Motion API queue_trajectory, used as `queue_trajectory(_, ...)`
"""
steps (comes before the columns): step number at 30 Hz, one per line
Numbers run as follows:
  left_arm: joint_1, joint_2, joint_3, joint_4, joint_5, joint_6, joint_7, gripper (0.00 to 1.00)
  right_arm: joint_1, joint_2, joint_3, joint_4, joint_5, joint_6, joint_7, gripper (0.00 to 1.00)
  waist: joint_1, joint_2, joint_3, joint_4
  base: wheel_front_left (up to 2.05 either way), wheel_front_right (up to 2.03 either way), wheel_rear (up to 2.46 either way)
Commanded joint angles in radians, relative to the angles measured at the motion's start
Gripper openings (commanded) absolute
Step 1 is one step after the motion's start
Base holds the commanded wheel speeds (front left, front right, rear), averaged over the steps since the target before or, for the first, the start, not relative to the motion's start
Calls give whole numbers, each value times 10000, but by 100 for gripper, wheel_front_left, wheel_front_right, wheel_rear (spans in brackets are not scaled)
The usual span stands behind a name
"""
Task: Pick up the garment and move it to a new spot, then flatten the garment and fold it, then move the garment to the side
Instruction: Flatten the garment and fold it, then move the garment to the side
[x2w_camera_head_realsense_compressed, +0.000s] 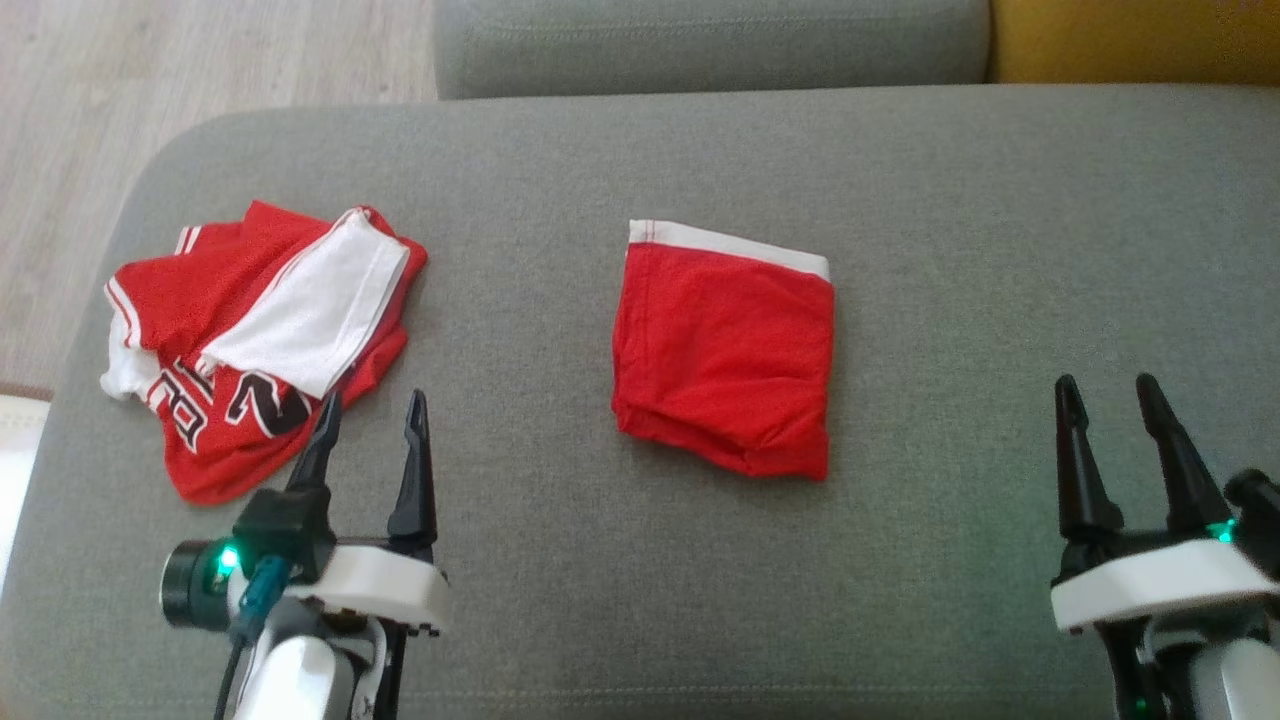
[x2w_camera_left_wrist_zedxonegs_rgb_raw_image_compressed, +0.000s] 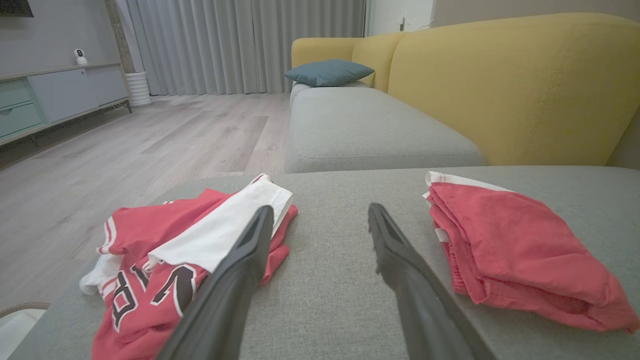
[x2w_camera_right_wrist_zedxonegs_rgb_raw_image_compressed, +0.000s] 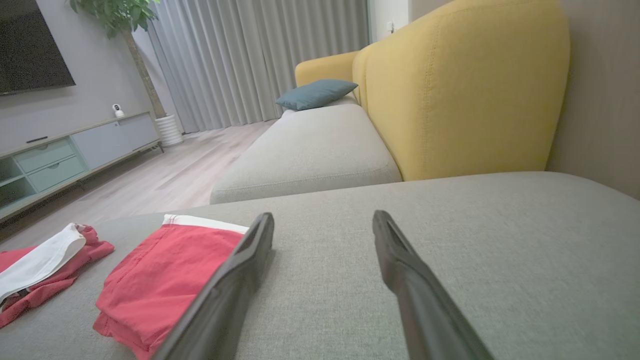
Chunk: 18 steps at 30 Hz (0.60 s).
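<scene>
head view: the left end effector and the right end effector both hang empty, fingers spread wide, low over the grey sofa cushion. the folded red garment lies as a compact rectangle, white band at its far edge, ahead of and between the two, touched by neither. picking up, flattening and folding look done for this piece (its near edge is a little puffy). whether this spot counts as "the side" i cannot tell. a crumpled red jersey sits just ahead of the left end effector, whose outer finger reaches over its near edge; it looks like unfolded work left.
</scene>
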Motion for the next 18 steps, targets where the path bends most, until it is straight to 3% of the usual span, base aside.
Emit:
queue_trajectory(1, -213, 181, 342, -312, 10, 66, -11, 100, -133, -51, 144, -444, -71, 67, 40, 100, 0, -1, -96, -46, 0, 0, 0)
queue_trajectory(18, 589, 507, 322, -399, -159, 183, 317, 100, 871, 355, 141, -1558, -465, 67, 945, 100, 0, -1, -826, -174, 0, 0, 0)
